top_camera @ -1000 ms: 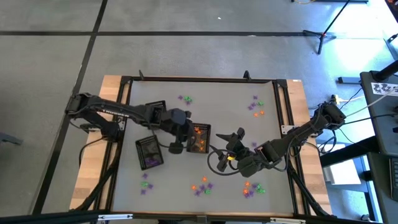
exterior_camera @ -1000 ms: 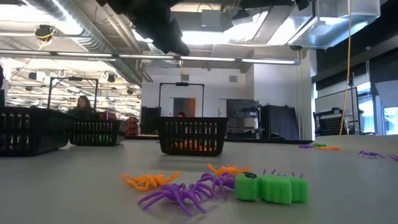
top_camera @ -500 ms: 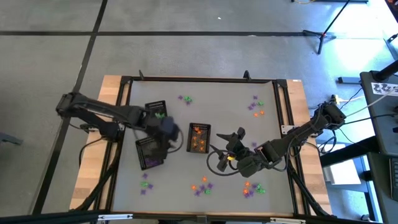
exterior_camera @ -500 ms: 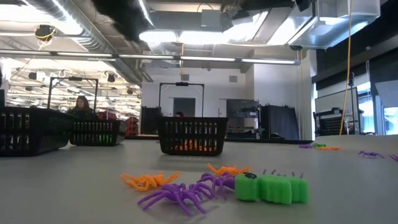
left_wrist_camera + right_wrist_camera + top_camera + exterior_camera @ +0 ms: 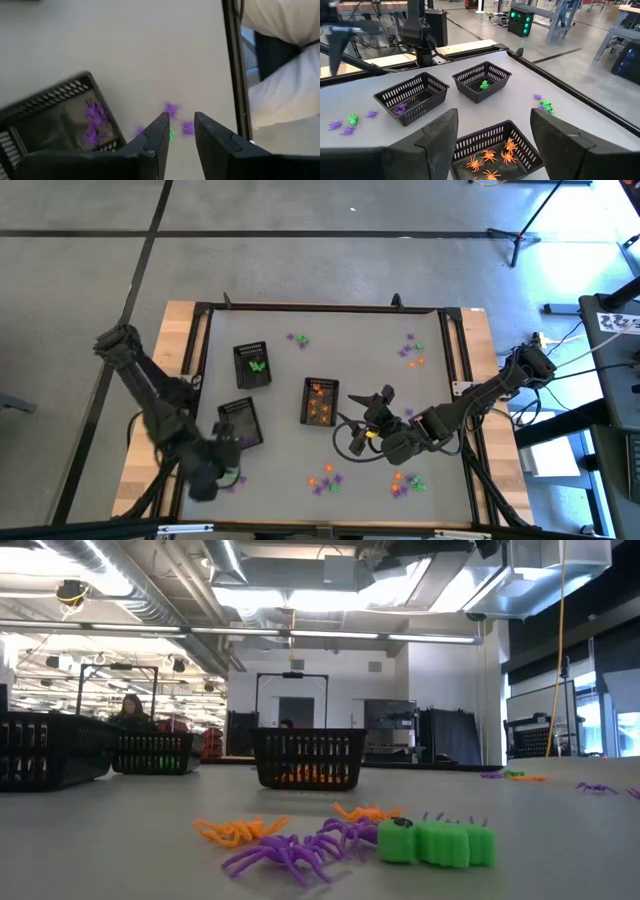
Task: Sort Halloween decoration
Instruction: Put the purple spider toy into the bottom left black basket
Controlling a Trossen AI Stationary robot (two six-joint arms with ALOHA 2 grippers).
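Observation:
The decorations are tiny plastic spiders and blocks in orange, purple and green. Small clusters lie on the table at the near left point(image 5: 233, 477), near middle point(image 5: 325, 477), near right point(image 5: 405, 483) and along the far side point(image 5: 298, 338) point(image 5: 410, 348). My left gripper point(image 5: 207, 478) hovers open over the near-left cluster; its wrist view shows purple trinkets point(image 5: 172, 108) and a green one point(image 5: 171, 134) just beyond its fingers point(image 5: 161, 131). My right gripper point(image 5: 378, 402) waits partly open beside the orange tray point(image 5: 320, 401). Close in the low view lie orange spiders point(image 5: 240, 830), purple spiders point(image 5: 290, 855) and a green block point(image 5: 437, 843).
Three black mesh trays stand left of the table's middle: one with green pieces point(image 5: 252, 366), one with purple pieces point(image 5: 240, 423), one with orange spiders point(image 5: 495, 152). A dark frame rail point(image 5: 231, 65) borders the table. People and baskets show in the room behind point(image 5: 132, 710).
My left arm has swung away from the orange tray, past the purple tray, toward the table's left and near edges, and now hangs over the near-left trinkets. It has left the low view. The right arm and the trays have kept still.

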